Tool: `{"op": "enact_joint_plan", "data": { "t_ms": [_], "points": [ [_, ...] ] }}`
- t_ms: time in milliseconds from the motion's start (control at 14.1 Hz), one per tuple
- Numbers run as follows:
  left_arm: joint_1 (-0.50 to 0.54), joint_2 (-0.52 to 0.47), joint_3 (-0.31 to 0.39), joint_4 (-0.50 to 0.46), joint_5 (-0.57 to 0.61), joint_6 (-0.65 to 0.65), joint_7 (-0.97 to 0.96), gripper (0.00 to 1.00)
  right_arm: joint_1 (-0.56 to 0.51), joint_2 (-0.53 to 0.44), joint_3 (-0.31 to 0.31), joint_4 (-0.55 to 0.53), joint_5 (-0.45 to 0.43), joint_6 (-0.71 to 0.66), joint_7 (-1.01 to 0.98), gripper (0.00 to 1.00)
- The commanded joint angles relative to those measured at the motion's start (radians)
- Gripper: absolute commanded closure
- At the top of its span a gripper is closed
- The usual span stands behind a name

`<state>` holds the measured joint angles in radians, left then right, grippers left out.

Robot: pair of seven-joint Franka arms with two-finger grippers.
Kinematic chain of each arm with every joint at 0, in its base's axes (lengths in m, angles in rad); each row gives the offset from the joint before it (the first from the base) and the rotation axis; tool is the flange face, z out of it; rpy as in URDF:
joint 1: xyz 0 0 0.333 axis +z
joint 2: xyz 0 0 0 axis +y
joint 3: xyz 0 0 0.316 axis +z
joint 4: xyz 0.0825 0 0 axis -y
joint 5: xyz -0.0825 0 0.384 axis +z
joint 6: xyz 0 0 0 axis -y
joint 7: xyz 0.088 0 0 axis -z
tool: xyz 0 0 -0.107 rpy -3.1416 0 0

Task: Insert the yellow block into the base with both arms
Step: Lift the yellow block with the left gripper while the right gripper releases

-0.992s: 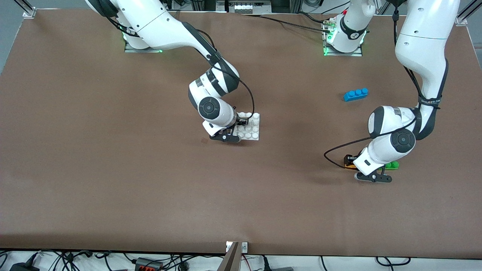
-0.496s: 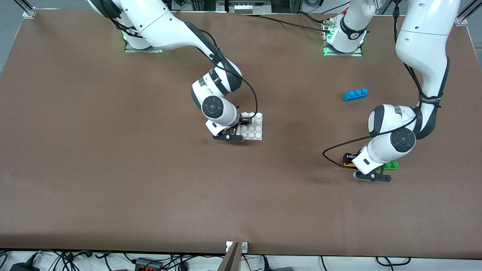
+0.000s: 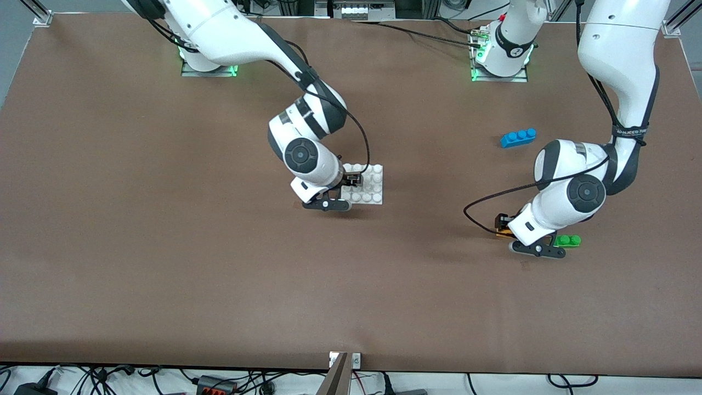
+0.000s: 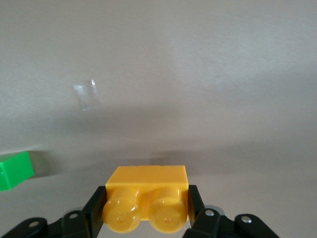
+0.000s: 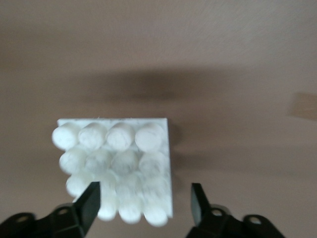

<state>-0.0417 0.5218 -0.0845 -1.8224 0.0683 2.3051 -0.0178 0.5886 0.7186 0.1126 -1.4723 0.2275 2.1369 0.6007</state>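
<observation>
The yellow block is clamped between the fingers of my left gripper, studs toward the camera, low over the table. In the front view only a sliver of the block shows under my left gripper, beside the green brick. The white base lies flat mid-table. My right gripper is low at the base's edge toward the right arm's end. In the right wrist view it is open, with the base partly between its fingers.
A green two-stud brick lies just beside the left gripper and also shows in the left wrist view. A blue three-stud brick lies farther from the front camera, near the left arm.
My left gripper has shifted a little toward the middle of the table with the yellow block, uncovering more of the green brick. My right wrist has swung slightly at the base's edge.
</observation>
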Motion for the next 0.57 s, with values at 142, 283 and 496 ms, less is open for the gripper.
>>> {"op": "enact_joint_plan", "data": {
  "t_ms": [142,283,496],
  "points": [
    [-0.001,-0.115,-0.035,-0.092,-0.044,-0.044,0.010,0.37,-0.143,-0.187,-0.023,-0.020,-0.093,-0.311,-0.099,0.00],
    [-0.003,-0.143,-0.083,-0.087,-0.085,-0.099,0.004,0.38,-0.205,-0.263,-0.028,-0.020,-0.186,-0.443,-0.204,0.00],
    [-0.049,-0.149,-0.147,-0.077,-0.094,-0.096,-0.066,0.39,-0.333,-0.375,-0.039,-0.019,-0.198,-0.607,-0.381,0.00]
  ]
}}
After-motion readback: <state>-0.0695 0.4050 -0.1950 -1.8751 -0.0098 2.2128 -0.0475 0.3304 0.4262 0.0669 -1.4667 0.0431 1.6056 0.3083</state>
